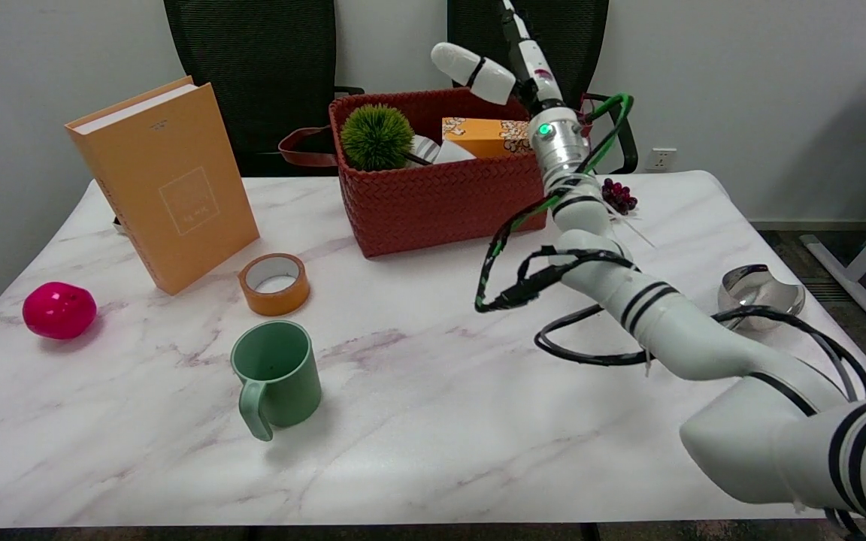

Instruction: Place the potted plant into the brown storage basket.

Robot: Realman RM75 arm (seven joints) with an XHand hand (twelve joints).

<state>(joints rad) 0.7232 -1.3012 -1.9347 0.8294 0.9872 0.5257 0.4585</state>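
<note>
The right arm (673, 323) enters at the bench's near right corner and stretches up toward the far edge, wrist raised above the brown storage basket (440, 199). Its hand (504, 64) hangs over the basket's right end, fingers extended and holding nothing. The potted plant (376, 137) sits inside the basket's left end, beside an orange box (484, 135).
</note>
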